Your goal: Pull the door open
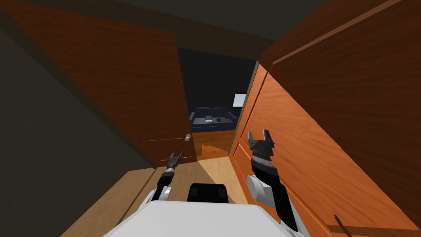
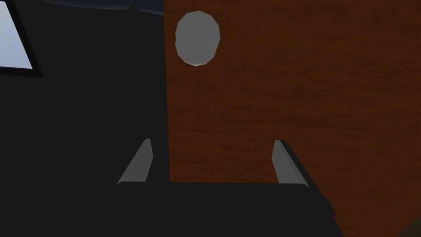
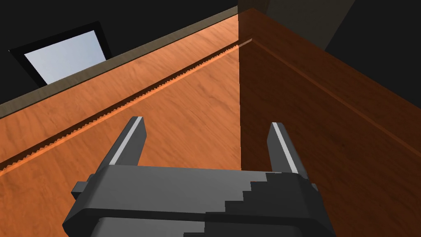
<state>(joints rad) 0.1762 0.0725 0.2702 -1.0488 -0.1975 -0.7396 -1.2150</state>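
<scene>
A brown wooden door (image 1: pixel 123 90) stands partly swung toward me on the left, with a gap to its right showing another room. Its round grey knob (image 1: pixel 188 137) sits near the free edge; in the left wrist view the knob (image 2: pixel 197 38) lies ahead of the fingers, beyond their tips, on the door (image 2: pixel 287 90). My left gripper (image 1: pixel 175 156) is open just below the knob, holding nothing. My right gripper (image 1: pixel 260 137) is open, raised beside an orange-brown wooden panel (image 1: pixel 312 135) on the right; in the right wrist view this gripper (image 3: pixel 205 135) faces the panel's corner.
Through the gap a dark blue sofa (image 1: pixel 212 119) stands on a wooden floor, with a bright window (image 1: pixel 239 99) on the dark wall beyond. Light wooden floor (image 1: pixel 119 197) lies under me. The wooden panels on the right stand very near my right arm.
</scene>
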